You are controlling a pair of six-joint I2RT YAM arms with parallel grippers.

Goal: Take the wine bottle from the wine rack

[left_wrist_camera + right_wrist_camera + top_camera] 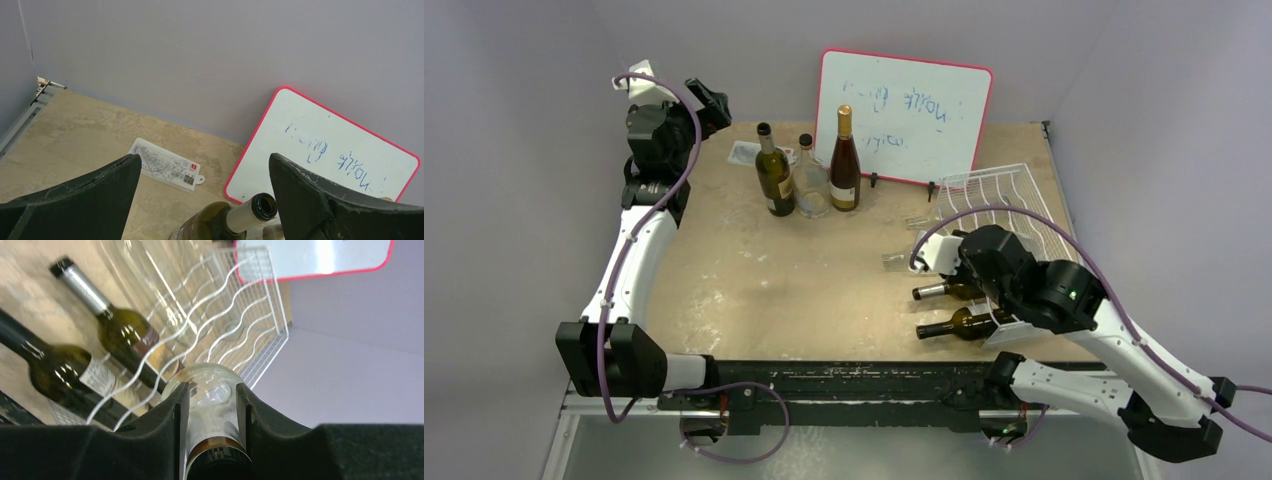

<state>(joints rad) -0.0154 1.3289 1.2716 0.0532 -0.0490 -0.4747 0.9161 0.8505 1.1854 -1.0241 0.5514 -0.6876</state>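
The white wire wine rack (pixel 1016 196) lies at the right of the table, and its wavy rows show in the right wrist view (pixel 260 315). My right gripper (pixel 212 405) is shut on the neck of a clear glass wine bottle (pixel 212 385), whose body points away over the rack. In the top view this gripper (pixel 927 257) is at the rack's front left. Two dark wine bottles (pixel 949 290) (pixel 964 322) lie on the rack's near end, also seen in the right wrist view (pixel 125 332) (pixel 60 370). My left gripper (pixel 712 105) is open and empty, raised at the far left.
Three bottles stand at the back middle: dark green (pixel 774 176), clear (pixel 811 182), brown (pixel 845 160). The red-framed whiteboard (pixel 904 115) leans behind them. In the left wrist view the green bottle's mouth (pixel 263 206) is below my fingers, and a clear plastic packet (pixel 165 164) lies on the table.
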